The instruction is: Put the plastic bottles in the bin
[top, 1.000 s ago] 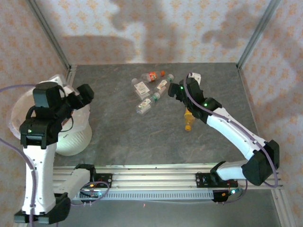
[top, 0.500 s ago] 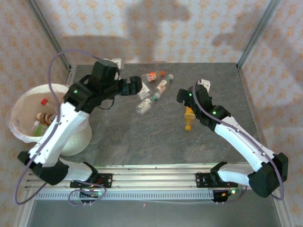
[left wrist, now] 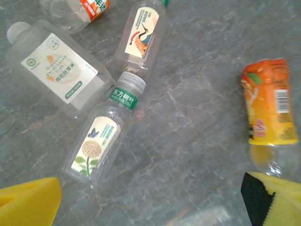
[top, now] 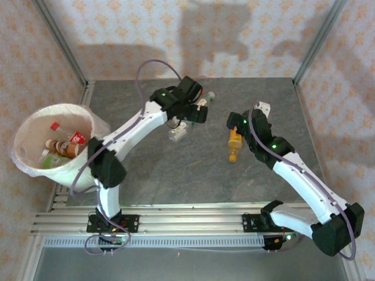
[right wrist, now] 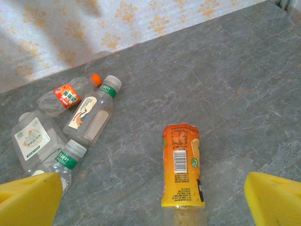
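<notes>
Four clear bottles lie clustered at the table's back centre: a flower-label one with a green band (left wrist: 96, 141), a crane-label one (left wrist: 141, 35), a flat white-label one (left wrist: 56, 66) and a red-label one (left wrist: 82, 8). My left gripper (top: 196, 113) hovers over this cluster, open, with its yellow fingertips (left wrist: 28, 202) wide apart and nothing between them. An orange-label bottle (right wrist: 182, 165) lies alone to the right. My right gripper (top: 233, 122) stands open just behind it, well above the table, nothing between its fingers (right wrist: 277, 200). The bin (top: 23, 126) at far left holds several bottles (top: 61, 146).
Wallpapered walls close off the back and sides, with metal frame posts (top: 316, 38) at the corners. The arms' rail (top: 187, 219) runs along the near edge. Bare grey tabletop (top: 176, 175) stretches between the cluster and the rail.
My left arm has swung from over the bin across to the bottle cluster, gripper empty. My right gripper drew back slightly, away from the cluster and nearer the orange bottle.
</notes>
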You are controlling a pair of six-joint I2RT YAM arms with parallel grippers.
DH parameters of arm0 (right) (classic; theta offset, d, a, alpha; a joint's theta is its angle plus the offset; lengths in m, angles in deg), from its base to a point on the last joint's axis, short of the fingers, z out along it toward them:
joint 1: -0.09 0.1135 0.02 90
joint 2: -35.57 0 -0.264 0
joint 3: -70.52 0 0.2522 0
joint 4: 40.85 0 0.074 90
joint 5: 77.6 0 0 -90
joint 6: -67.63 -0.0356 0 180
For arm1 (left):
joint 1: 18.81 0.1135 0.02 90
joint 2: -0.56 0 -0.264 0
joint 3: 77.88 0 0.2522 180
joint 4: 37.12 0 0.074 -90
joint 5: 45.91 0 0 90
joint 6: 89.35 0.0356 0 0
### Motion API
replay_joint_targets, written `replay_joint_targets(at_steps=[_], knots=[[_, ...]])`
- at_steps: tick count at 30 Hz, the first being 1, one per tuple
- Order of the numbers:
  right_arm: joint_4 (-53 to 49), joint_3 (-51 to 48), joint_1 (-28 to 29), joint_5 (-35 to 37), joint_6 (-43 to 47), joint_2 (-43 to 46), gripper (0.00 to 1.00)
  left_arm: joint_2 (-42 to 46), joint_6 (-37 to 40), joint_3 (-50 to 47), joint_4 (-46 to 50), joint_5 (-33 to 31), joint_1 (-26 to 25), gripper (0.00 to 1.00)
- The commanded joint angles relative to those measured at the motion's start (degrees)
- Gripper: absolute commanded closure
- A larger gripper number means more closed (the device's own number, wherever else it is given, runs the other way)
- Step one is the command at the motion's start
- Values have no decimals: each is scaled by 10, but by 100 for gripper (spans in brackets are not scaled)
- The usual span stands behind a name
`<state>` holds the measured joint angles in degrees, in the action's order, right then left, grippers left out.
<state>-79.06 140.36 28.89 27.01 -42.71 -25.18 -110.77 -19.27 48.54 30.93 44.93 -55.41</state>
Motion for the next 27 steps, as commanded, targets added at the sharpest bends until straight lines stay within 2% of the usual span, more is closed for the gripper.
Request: replay_joint_targets(at_steps=[1, 4, 7, 10, 14, 22, 27], knots=[[-12, -9, -3, 16, 8, 11, 1, -31, 29, 23, 40, -27, 8, 0], [-10, -11, -4, 12, 7, 10, 1, -55, 38, 18, 30, -12, 27, 0], [-11, -12, -4, 10, 7, 10, 1, -67, 29, 3, 19, 39, 59, 0], [-16, -12, -4, 12, 7, 11, 1, -59, 71, -41, -11, 90, 72, 0], [-21, -13, -5, 12, 7, 12, 1, -51, 122, -84, -21, 79, 79, 0], [-15, -18, -5, 4, -11, 13, 1, -48, 192, -165, -119, 76, 80, 0], [-23, -15, -4, 2, -13, 16, 1, -67, 219, -173, -126, 63, 75, 2]])
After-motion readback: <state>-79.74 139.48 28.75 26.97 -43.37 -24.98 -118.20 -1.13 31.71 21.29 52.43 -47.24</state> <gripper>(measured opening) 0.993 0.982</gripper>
